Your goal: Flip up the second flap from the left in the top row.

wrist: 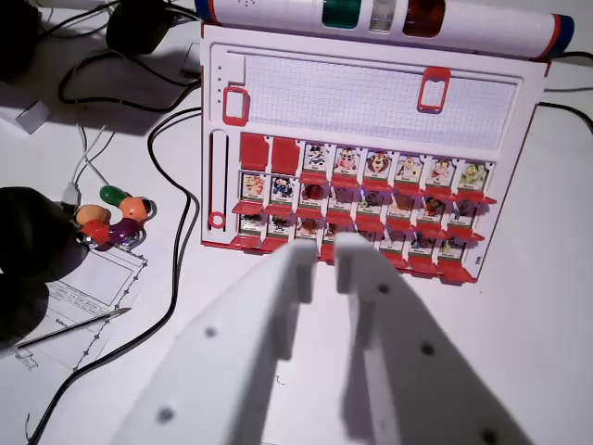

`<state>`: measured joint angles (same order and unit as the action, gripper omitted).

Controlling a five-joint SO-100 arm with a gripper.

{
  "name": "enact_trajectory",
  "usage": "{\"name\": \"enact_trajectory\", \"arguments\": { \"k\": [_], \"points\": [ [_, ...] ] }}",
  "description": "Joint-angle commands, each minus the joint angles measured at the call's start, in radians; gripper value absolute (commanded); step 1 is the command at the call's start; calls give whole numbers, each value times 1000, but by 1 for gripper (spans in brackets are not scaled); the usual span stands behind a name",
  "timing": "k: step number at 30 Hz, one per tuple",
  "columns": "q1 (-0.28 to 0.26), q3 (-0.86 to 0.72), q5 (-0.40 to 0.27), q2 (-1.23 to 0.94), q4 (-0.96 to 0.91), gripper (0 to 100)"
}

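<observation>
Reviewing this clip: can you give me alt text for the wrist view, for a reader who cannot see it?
A white gripper, its jaws slightly apart, hovers in front of a red-and-white flap board game on a white table. In the top row, the two leftmost flaps lie closed, the rest show cartoon faces. Black cables and a colourful toy lie at the wrist view's left.

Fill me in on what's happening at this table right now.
A white robot gripper hovers in front of a red and white flap game board lying on a white table, touching nothing. In the board's top row the two leftmost flaps are up, showing plain red; the rest of the row shows cartoon faces. The second flap is already flipped up. The gripper's fingers stand slightly apart. Cables, a pen and a colourful toy lie at the wrist view's left.
</observation>
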<state>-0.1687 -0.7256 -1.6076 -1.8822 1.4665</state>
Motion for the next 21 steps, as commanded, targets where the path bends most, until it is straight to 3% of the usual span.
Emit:
{"name": "enact_trajectory", "arguments": {
  "k": [1, 21],
  "points": [
    [-6, 2, 9, -52, -5, 2],
    [11, -38, 40, -97, -18, 2]
  ]
}}
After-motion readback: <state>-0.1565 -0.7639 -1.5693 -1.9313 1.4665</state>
